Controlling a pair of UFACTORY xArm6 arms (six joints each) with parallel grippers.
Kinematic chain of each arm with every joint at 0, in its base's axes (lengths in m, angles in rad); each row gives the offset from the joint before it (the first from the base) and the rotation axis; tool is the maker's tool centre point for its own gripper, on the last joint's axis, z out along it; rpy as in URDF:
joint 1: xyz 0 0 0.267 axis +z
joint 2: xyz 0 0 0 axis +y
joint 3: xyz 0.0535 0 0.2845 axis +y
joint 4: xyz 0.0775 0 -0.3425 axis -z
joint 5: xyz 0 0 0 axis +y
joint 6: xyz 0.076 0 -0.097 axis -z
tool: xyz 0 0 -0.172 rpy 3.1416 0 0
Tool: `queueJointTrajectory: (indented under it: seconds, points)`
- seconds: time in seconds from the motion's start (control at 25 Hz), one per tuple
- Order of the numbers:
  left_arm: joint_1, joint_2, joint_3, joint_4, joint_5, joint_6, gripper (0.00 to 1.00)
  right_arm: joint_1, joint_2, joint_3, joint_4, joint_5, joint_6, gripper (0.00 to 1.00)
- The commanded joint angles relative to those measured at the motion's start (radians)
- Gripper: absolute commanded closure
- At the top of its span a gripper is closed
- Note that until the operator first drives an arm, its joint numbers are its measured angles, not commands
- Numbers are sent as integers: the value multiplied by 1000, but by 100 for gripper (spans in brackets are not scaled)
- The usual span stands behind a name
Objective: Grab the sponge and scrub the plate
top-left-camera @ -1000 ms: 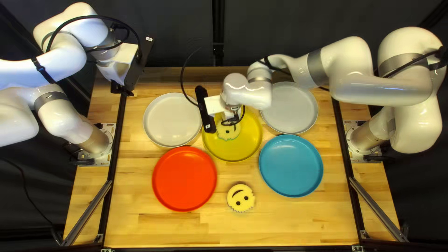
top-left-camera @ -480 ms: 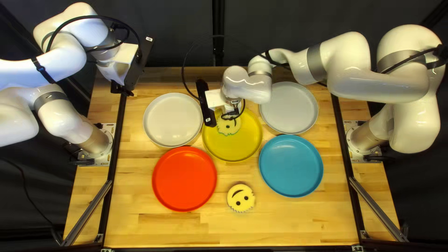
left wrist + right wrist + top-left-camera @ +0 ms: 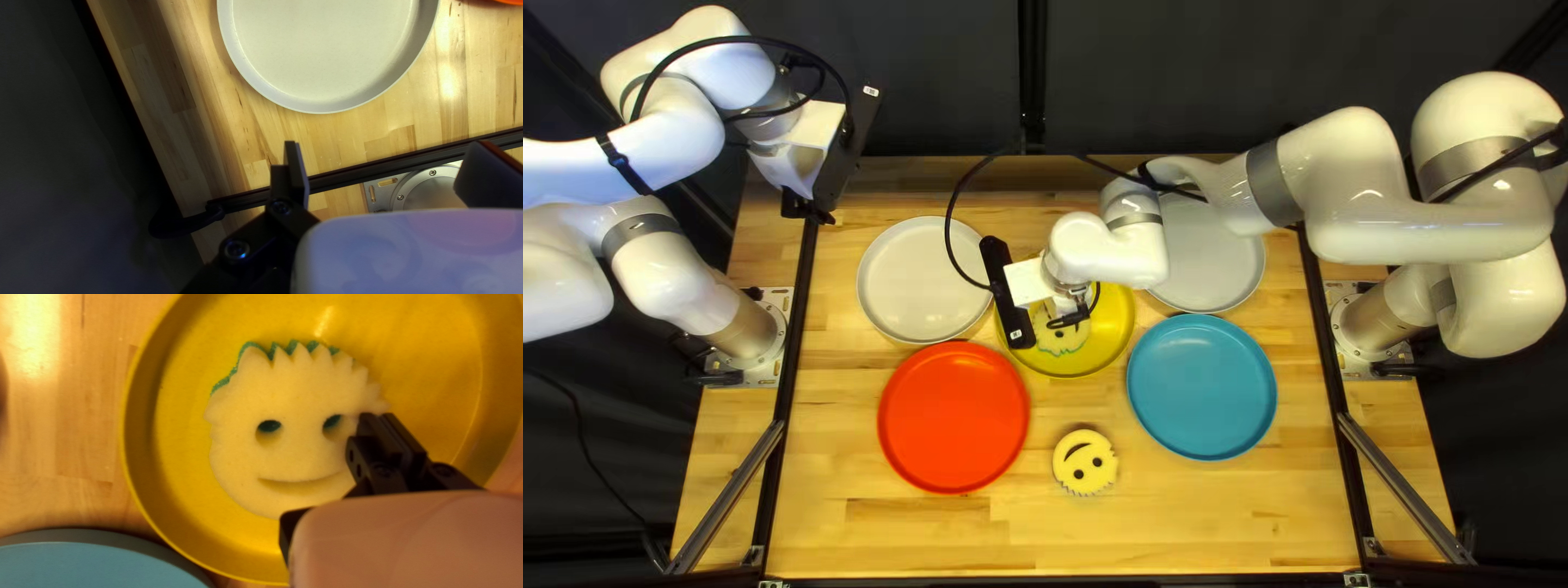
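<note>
Your table (image 3: 1198,523) shows wood from the blue plate (image 3: 1201,387) to its near edge. Your left gripper (image 3: 808,207) stands open near its far-left corner. Your right gripper (image 3: 1063,307), fingers together, is at the sponge (image 3: 294,397), which lies inside the yellow plate (image 3: 180,403); pinch undeterminable.

Tabletop (image 3: 904,534): wood, smooth, glossy finish with bright glare spots. Yellow plate (image 3: 185,501): looks like smooth plastic, semi-gloss, one sharp highlight. Red plate (image 3: 953,416), blue plate (image 3: 1201,387): same look, smooth, soft sheen. Pale plate on the left of the top left view (image 3: 924,280): smooth, more matt, plastic-looking. Sponge on the yellow plate (image 3: 294,392): matt, fine-pored foam, rougher green underside at the spiky edge. Second sponge (image 3: 1084,462): matt face, foam-like. Left arm (image 3: 665,272), right arm (image 3: 1405,218): glossy white shells. Bands (image 3: 1272,185): grey, metallic. Left arm's base plate (image 3: 384,190): metal, satin, shiny screws. Left arm's fingers (image 3: 297,169): matt black, exact material unclear. Curtain (image 3: 1176,65): dark matt cloth.
</note>
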Motion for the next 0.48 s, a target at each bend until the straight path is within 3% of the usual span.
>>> queueJointTrajectory:
  seconds: [0.04, 0.2, 0.48]
  points:
    - [0, 0, 0, 0, 0, 0, 0, -38, -14, 12, 4, -10, -34, 100]
    - [0, 0, 0, 0, 0, 0, 0, -47, -32, 29, -2, -11, -29, 100]
    - [0, 0, 0, 0, 0, 0, 0, 26, -105, 154, -18, -78, 44, 100]
